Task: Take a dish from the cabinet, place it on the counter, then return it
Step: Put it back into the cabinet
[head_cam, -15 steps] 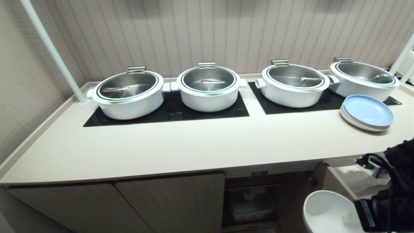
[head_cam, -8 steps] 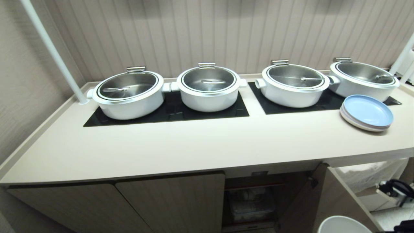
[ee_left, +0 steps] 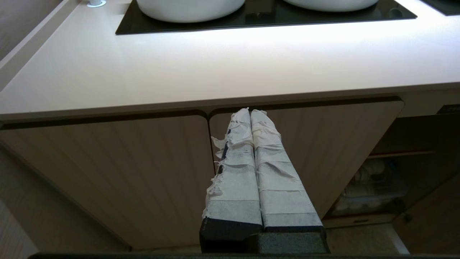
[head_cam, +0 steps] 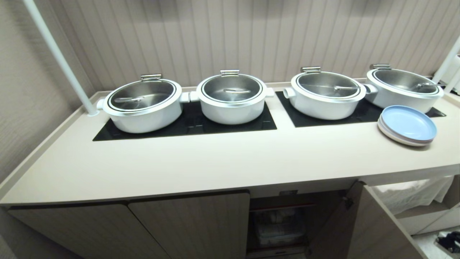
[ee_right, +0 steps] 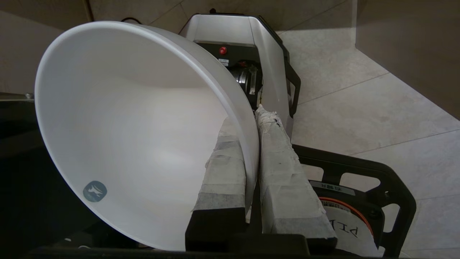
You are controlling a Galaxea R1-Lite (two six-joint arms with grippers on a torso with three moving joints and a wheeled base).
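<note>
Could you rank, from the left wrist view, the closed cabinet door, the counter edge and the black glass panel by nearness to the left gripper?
1. Closed cabinet door, just behind the left gripper.
2. Counter edge, above the door.
3. Black glass panel, at the counter's back.

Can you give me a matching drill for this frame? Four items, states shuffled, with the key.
Column 1:
1. dish
2. left gripper
3. blue plate
4. cabinet door

Column 2:
A. swung open at the counter's right end
B. shut on nothing, in front of closed cabinet doors
C. rim pinched in the right gripper
D. on top of a stack on the counter

Pairs: 1-C, 2-B, 3-D, 4-A
</note>
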